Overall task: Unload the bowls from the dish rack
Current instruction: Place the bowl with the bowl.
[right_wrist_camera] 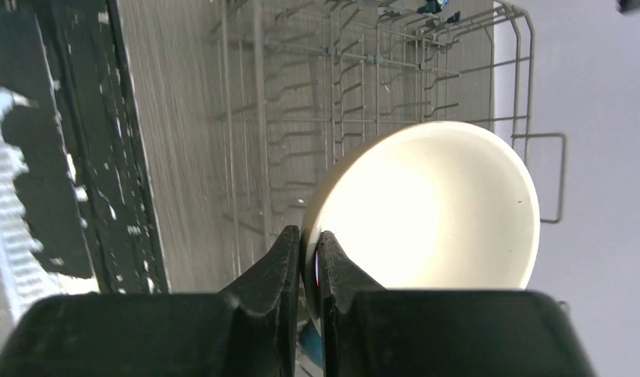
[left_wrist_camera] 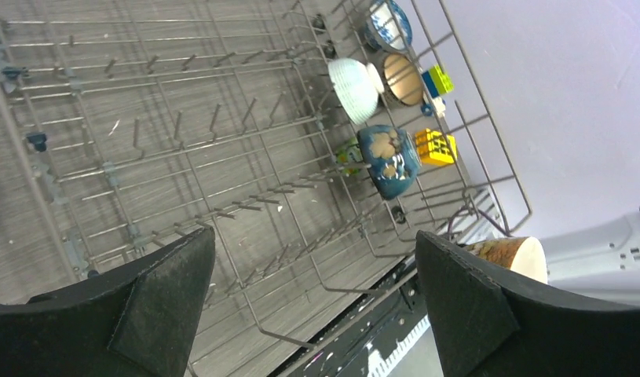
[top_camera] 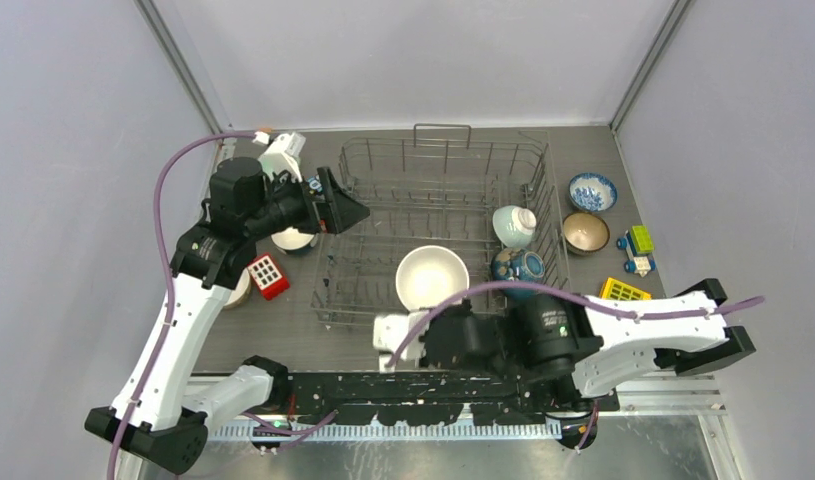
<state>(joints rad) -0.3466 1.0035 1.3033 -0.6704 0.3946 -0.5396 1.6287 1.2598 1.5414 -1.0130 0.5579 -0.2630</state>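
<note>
Right pincer [right_wrist_camera: 310, 253] clenched on the rim of a cream bowl [top_camera: 432, 277], one finger inside the rim, one outside. The bowl opens upward over the near middle of the dish rack [top_camera: 383, 165]; cannot tell whether its base touches the wires. From the left wrist view its outer wall looks brownish.

Left pincer [left_wrist_camera: 312, 239] released, jaws spread wide, nothing between them. It hangs over the rack's left edge, pointing in over the bare tines.

In the rack, right end: a mint green bowl [top_camera: 514, 225] lying on its side, and just nearer, a dark blue bowl [top_camera: 518, 265] with pale blotches, also tipped between the tines.

On the table [top_camera: 383, 135] right of the rack: a blue-white patterned bowl [top_camera: 592, 190] at the far side and a tan bowl [top_camera: 585, 232] beside it, both upright. Nearby sit a green and blue toy [top_camera: 638, 245] and a yellow block [top_camera: 623, 291].

Left of the rack: one bowl [top_camera: 293, 240] partly hidden under the left arm, another [top_camera: 238, 290] mostly covered by it, and a red block with white squares [top_camera: 268, 275] between them.
</note>
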